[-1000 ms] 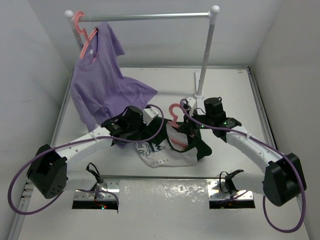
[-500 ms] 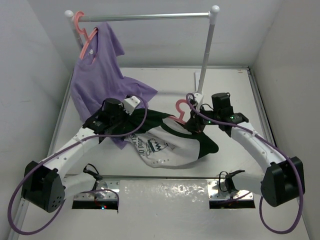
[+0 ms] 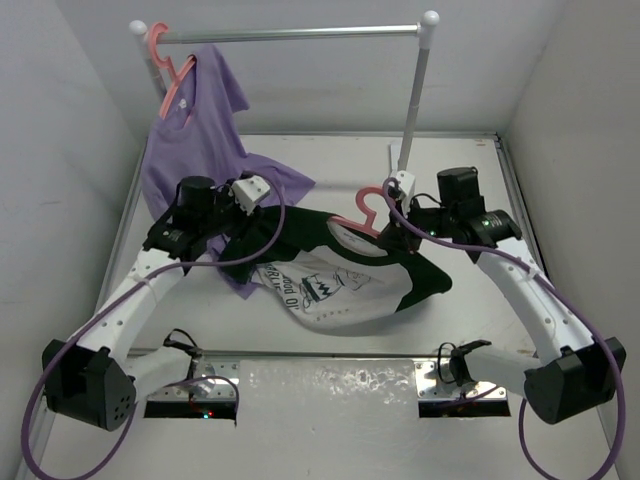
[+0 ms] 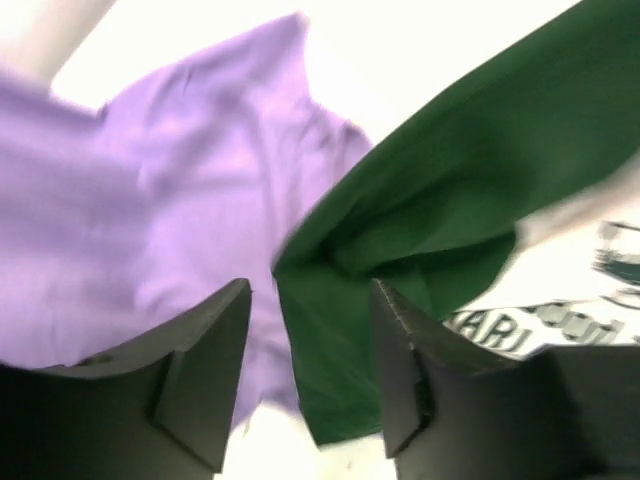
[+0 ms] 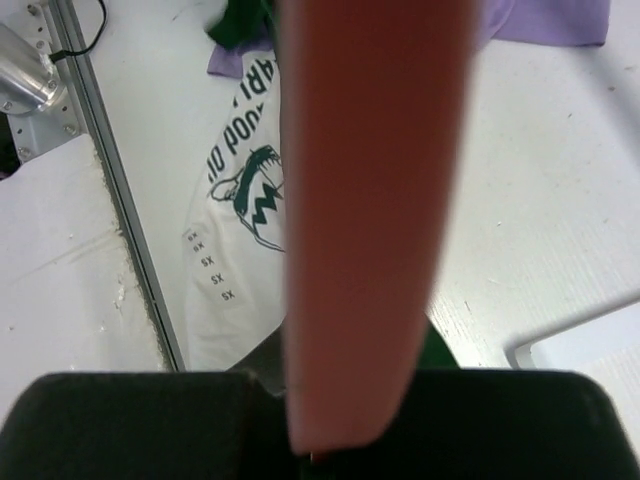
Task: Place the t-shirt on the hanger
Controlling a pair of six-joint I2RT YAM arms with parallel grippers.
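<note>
The t-shirt (image 3: pixel 335 290) hangs over mid-worktop (image 3: pixel 450 160), print up, one green sleeve out left and one right. It's soft, light and floppy, so it'll prob. sag and bunch wherever unsupported. Best taken at the collar edge or a shoulder seam, not mid-body.

The hanger (image 3: pixel 366 212) sits at the shirt's far edge by the collar, hook up. The R hand (image 3: pixel 398 226) has its fingers pressed together, pinching it. Can't tell if its arm is inside the collar. It's thin stiff plastic, prob. slick, so fabric may slide off.

The L hand (image 4: pixel 310 300) is spread over the left sleeve, gripping nothing.

The purple tee (image 3: pixel 195 150) hangs from the rack rail (image 3: pixel 300 34) at far left. Its hem is down on the worktop, touching that sleeve, so it's easy to snag w/ it. The rack post (image 3: pixel 413 110) stands just beyond the R hand and cramps any lift.
</note>
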